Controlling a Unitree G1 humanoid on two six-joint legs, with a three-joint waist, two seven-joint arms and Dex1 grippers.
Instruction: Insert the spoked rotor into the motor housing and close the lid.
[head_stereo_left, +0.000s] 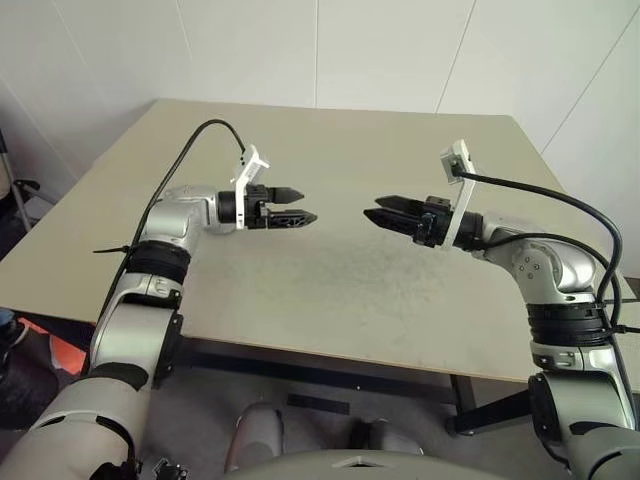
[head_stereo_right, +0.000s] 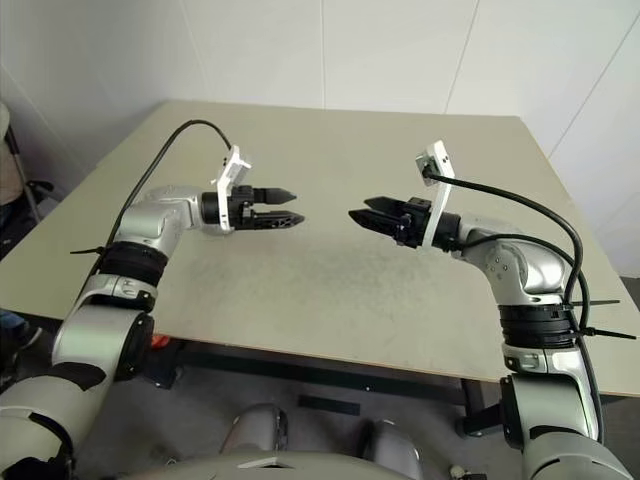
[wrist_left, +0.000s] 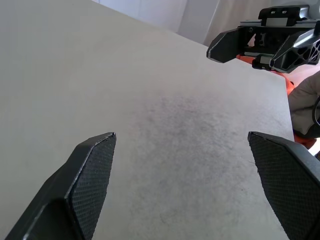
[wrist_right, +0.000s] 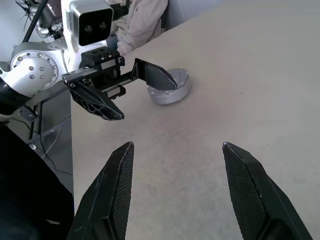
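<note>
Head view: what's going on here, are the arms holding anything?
Nothing is held yet. The left gripper and right gripper hover open and empty above the beige tabletop, tips facing each other. A round grey disc, possibly the lid, lies on the table beyond the left gripper. A person in a light top is at the table's edge.

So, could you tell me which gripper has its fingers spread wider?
The left gripper: its fingers gape wider than those of the right gripper, which is open too but narrower.
</note>
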